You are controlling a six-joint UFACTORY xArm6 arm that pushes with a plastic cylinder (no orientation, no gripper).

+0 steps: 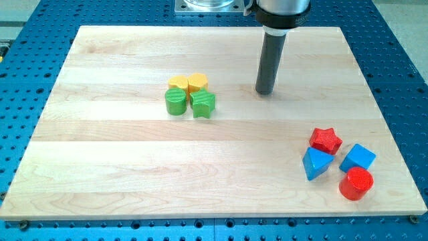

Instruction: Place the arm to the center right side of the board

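Now: my tip [265,92] upright, long axis vertical | right of green star [204,105] | no claw visible.

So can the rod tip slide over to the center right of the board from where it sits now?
Probably yes: my tip has bare board toward the view's right; the red star cluster lies lower.

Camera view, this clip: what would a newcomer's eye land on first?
First, the straight dark rod coming down from the view's top, my tip resting on the pale wooden board right of a tight cluster: a yellow block, a yellow hexagonal block, a green cylinder and a green star block. Next, the bottom-right group: red star block, blue triangular block, blue cube, red cylinder.
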